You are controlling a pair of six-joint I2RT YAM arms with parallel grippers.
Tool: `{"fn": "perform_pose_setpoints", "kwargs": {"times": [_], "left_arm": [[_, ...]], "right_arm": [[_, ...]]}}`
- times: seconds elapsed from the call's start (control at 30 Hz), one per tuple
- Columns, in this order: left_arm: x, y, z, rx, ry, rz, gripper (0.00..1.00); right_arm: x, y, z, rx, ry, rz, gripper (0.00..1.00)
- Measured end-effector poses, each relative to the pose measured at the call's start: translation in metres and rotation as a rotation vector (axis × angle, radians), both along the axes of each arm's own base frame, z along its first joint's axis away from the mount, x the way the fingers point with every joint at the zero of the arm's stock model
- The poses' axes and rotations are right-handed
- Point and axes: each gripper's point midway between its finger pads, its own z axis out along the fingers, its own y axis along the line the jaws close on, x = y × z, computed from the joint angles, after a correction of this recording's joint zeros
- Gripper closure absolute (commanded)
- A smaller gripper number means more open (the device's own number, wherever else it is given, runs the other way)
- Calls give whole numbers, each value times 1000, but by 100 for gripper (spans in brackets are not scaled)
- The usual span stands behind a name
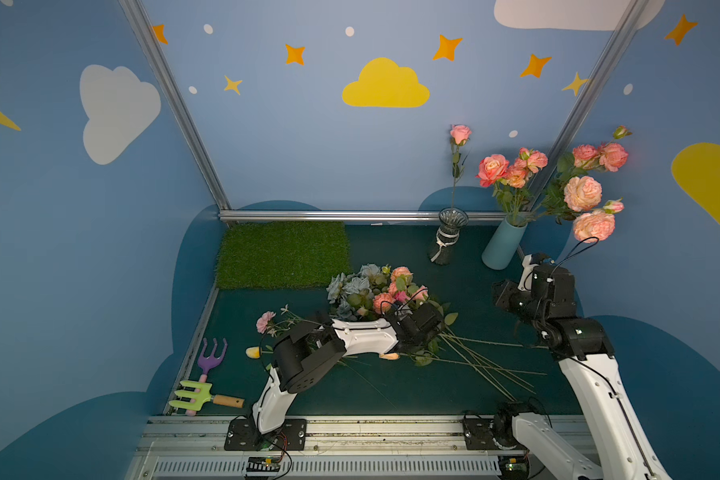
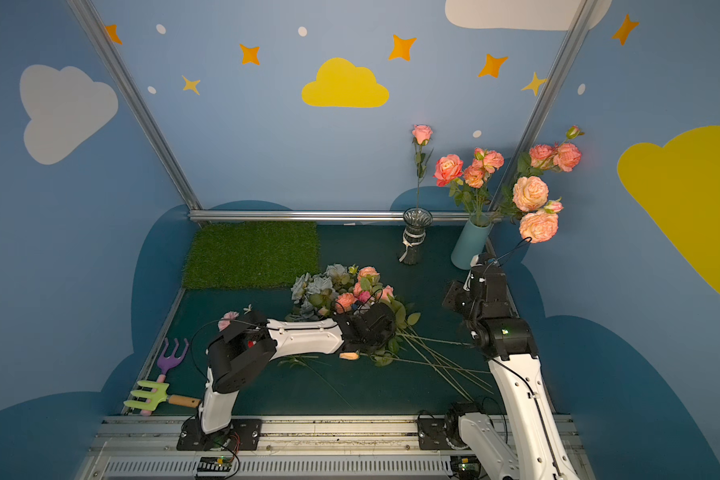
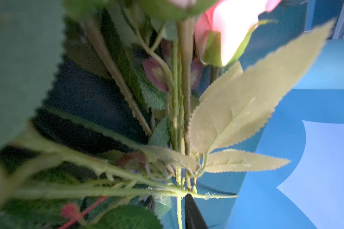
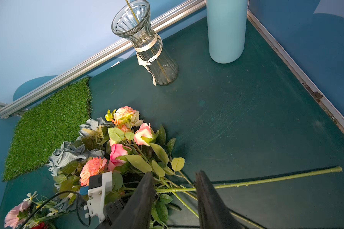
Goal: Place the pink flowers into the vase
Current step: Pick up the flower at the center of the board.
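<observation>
Blue cloud-and-star walls (image 1: 308, 145), dark green floor (image 1: 433, 399)

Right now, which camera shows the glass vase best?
The right wrist view: the glass vase is close and sharp, its ribbon plain. In both top views it stands small at the back, a pink rose rising from it. The left wrist view misses it.

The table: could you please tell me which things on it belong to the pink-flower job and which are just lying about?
Job:
- pink flowers
- blue vase, holding pink flowers
- glass vase, holding one pink rose

Lying about:
- grey-blue flowers
- grass mat
- purple rake
- green fork
</observation>
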Motion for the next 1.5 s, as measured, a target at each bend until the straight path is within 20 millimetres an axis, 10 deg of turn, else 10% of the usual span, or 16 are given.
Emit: {"fn": "perform_pose_setpoints", "kwargs": {"times": [0.6, 0.93, 1.5], "left_arm": [[17, 8, -21, -28, 45, 51, 78], [27, 8, -16, -74, 39, 85, 98], [17, 14, 2, 29, -113, 65, 98]], "right_arm": [[0, 0, 0, 3, 0, -5, 62], [0, 0, 0, 6, 1, -7, 62], [-1, 5, -2, 16, 6, 22, 62]]}}
